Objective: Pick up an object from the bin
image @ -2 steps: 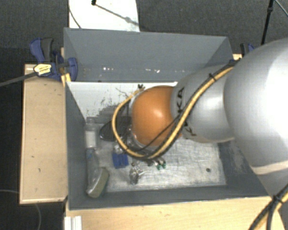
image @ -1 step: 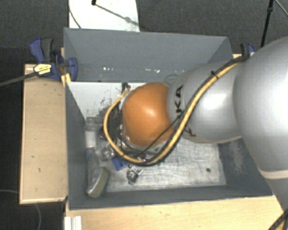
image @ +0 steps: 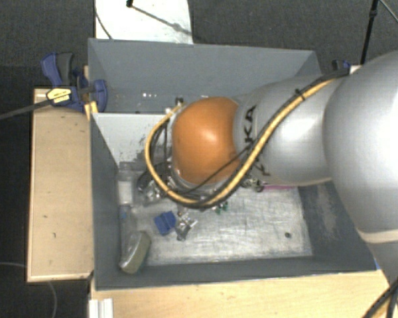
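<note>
My gripper [image: 183, 226] reaches down below the orange wrist cover to the bin floor, left of the middle. A small blue block [image: 163, 222] lies just left of its tip, close to it or touching it. Further to the front left, an oblong grey-green thing [image: 135, 252] rests in the bin's corner. A pale, clear bottle-like thing [image: 124, 192] lies along the left wall. A small green bit [image: 221, 208] peeks out under the wrist to the right.
The arm and its orange cover hide the back and middle of the bin. A thin pink strip [image: 278, 187] shows at the arm's lower edge. Bare scuffed floor stretches to the front right.
</note>
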Robot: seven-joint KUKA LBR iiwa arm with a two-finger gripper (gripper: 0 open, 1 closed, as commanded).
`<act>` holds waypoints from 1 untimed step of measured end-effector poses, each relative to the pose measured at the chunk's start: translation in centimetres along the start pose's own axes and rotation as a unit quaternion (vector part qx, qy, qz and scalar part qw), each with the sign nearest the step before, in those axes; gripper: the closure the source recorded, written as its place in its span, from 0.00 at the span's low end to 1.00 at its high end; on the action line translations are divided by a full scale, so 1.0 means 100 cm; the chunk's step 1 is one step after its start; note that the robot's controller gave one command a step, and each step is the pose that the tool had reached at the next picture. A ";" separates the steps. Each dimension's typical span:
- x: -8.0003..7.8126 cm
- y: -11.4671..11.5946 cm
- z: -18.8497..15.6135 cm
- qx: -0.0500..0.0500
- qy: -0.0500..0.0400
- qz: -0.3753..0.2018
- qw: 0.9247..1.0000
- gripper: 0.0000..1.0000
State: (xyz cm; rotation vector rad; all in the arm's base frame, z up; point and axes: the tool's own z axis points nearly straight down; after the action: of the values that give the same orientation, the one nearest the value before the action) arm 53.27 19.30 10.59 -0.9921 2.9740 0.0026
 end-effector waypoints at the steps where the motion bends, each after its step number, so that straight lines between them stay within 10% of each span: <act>1: -0.007 0.003 0.036 -0.001 0.003 -0.062 0.998 0.00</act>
State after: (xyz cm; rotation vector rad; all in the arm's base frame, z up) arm 53.68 19.97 7.02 -1.1779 2.9112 0.0014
